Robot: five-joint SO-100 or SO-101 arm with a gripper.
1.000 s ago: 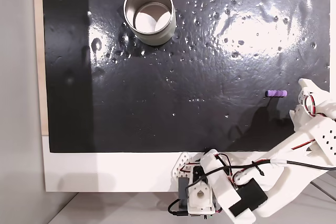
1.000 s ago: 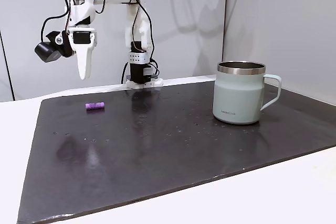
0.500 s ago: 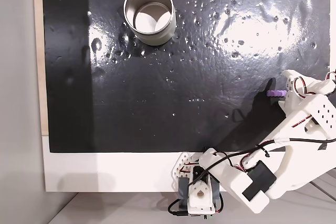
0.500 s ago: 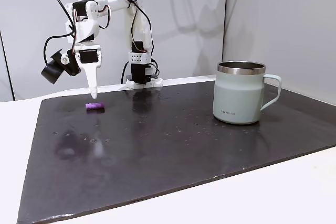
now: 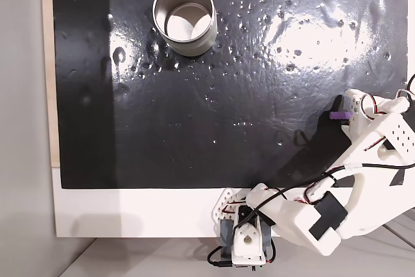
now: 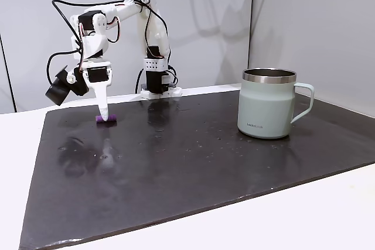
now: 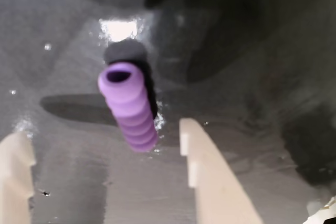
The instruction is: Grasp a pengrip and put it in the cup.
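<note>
I see the pengrip [image 7: 128, 107] lying on the black mat [image 5: 214, 108] near its right edge in the top fixed view, far from the cup [image 5: 184, 17]. There is lots of open mat between them. My hand [image 7: 105, 166] has come down since a second ago. Its fingers are apart, one on each side of the pengrip, holding nothing. The wet-looking mat sits on a white table [image 6: 328, 209].

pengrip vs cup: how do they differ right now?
The pengrip is light purple and ribbed; the cup is pale greenish-grey with a steel rim. The pengrip is far smaller than the cup. The pengrip lies on its side between the fingers of the open tool; the cup stands upright, far from the tool. Both are hollow and rest on the black mat.
</note>
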